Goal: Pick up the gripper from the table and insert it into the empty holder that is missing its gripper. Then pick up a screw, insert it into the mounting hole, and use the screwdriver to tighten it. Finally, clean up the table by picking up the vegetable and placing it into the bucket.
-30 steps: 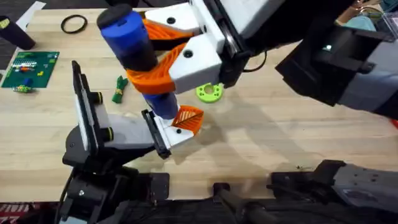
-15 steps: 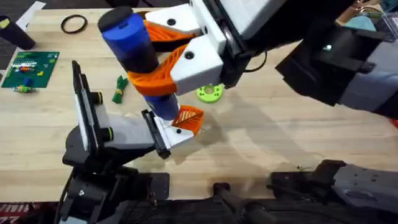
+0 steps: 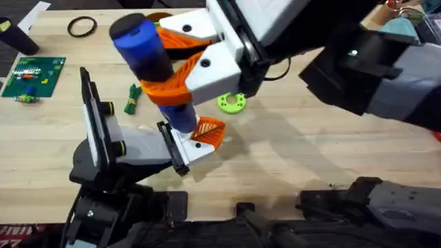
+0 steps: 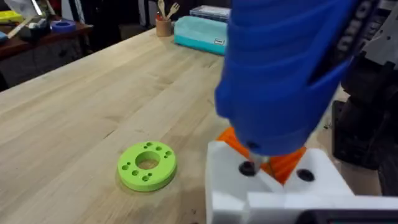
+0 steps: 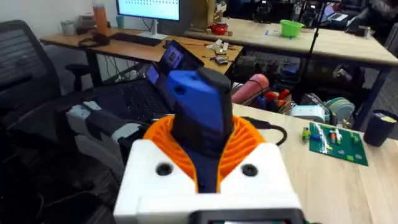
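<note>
The screwdriver (image 3: 155,69) stands tilted in the right pincer (image 3: 180,77), whose orange ribbed pads clamp its blue barrel, and its slim lower end comes down on the gripper (image 3: 204,138), which already sits in the holder (image 3: 131,148) beside a black plate. In the left wrist view the bit meets a screw (image 4: 247,168) in the white block's mounting hole.

The chief risk appears to be the bit slipping off the screw head: the tool leans rather than standing square over the hole, so turning could cam it out, or cross-thread the screw. A sideways push might also shift the gripper in its seat.

The left pincer is closed. The vegetable (image 3: 133,98) lies on the surface (image 3: 310,158) just beyond the holder, not yet cleared; the lime-green ring (image 3: 232,102) lies near the right pincer.

Against the earlier frames, little differs: the screwdriver's cap has leaned slightly, and the right arm's dark body has shifted a touch, while holder, gripper and vegetable lie unchanged.
</note>
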You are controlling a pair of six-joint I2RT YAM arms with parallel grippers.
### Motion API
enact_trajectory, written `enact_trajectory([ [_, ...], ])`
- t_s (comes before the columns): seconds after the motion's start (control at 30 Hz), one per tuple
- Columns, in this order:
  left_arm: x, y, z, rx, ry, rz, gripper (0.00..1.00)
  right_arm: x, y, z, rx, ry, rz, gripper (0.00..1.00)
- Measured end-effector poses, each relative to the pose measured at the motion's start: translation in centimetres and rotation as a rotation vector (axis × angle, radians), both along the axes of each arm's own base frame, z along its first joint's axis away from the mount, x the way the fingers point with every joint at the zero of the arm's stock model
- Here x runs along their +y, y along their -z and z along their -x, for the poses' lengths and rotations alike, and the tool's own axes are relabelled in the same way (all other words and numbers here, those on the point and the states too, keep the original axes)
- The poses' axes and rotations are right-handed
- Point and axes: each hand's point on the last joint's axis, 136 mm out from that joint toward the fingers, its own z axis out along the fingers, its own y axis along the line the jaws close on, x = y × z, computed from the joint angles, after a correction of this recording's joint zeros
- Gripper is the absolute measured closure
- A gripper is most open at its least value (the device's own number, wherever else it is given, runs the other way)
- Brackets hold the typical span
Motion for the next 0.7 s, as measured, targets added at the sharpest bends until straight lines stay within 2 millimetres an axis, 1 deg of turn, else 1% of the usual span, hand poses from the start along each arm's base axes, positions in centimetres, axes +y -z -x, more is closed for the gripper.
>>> enact_trajectory([
  [0.57, 0.0, -0.02, 0.0, 0.001, 0.0, 0.001, 0.993, 0.0, -0.05, -0.01, -0.012, -0.006, -0.009, 0.897],
  [0.7, 0.0, -0.02, 0.0, 0.001, 0.0, 0.001, 0.993, -0.29, -0.49, 0.16, -0.046, -0.021, -0.034, 0.897],
])
